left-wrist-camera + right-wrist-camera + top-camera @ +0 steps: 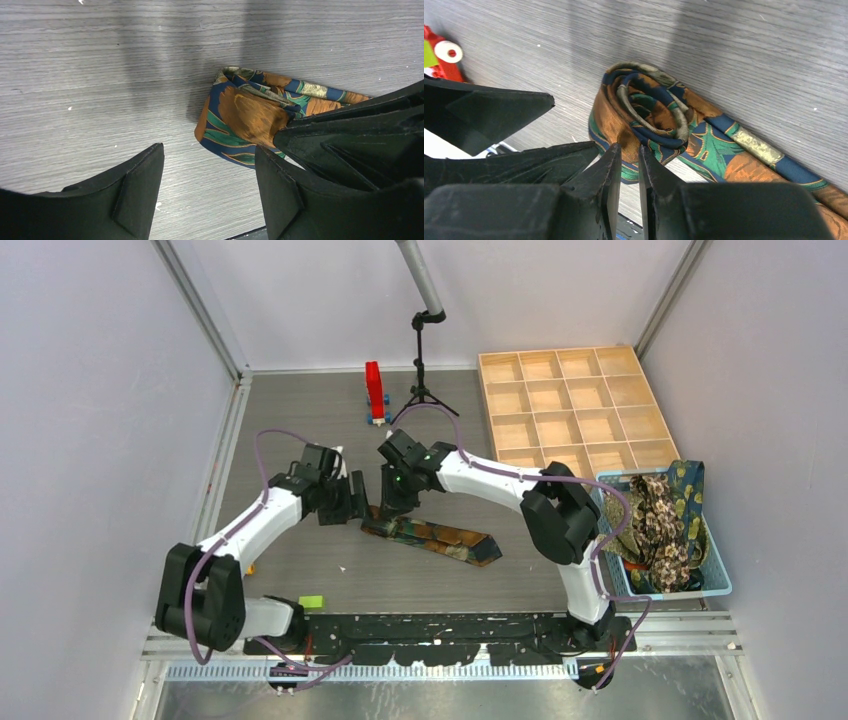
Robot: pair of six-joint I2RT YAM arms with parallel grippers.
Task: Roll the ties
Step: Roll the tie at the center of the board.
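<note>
One of the ties (440,537), navy with orange and green leaf shapes, lies on the grey table. Its left end is wound into a loose roll (644,107), and the rest (744,160) trails off flat to the right. My right gripper (629,149) stands over that roll (245,112) with its jaws nearly together, holding nothing. My left gripper (209,150) is just left of the roll, open, with the edge of the roll showing between its fingers. From above, the left gripper (355,505) and the right gripper (392,508) meet at the tie's rolled end.
A light blue basket (715,585) at the right holds more patterned ties (660,525). A wooden compartment tray (578,380) sits at the back right. A red block (374,390) and a black tripod (422,370) stand at the back. A small green piece (311,601) lies near the front edge.
</note>
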